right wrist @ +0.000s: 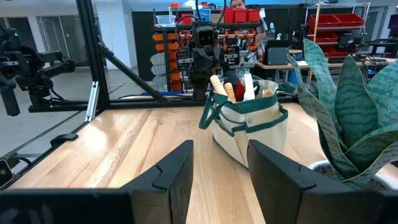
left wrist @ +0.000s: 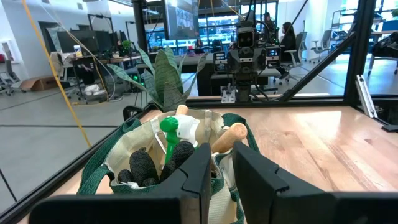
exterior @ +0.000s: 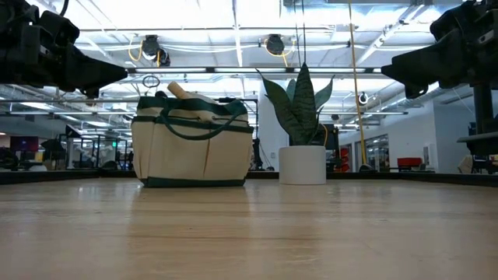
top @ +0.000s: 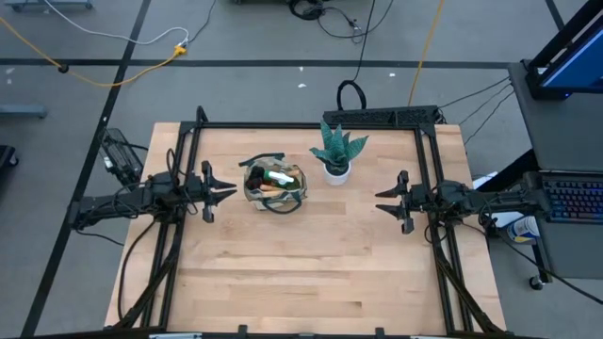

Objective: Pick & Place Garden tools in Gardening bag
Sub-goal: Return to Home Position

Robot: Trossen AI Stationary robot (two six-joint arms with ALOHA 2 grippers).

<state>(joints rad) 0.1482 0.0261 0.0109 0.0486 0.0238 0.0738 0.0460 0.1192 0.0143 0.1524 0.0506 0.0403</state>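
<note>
The left gripper hangs above the pale wooden plank table, raised to about the height of the bag's top. Its two dark fingers are parted by a narrow gap and grasp nothing. The right gripper faces it from the opposite side, also raised, with its fingers parted more widely and likewise empty. This mirrored, unloaded posture is consistent with a rest pose that keeps both arms out of the work area. Just beside the left gripper stands the small round tan fabric gardening bag with dark green trim and loop handles. It is upright near the table's centre, and its soft walls hold their shape. The garden tools stand inside it and project above the rim: a smooth green plastic spray bottle, a rounded light wooden tool handle and coarse black textured gloves. Packing them upright appears to keep them from spilling out. No tool is seen lying on the table, so the placing work appears complete. Near the bag, on the right gripper's side, stands a stiff teal spiky plant in a smooth white cylindrical pot, apart from both grippers.
</note>
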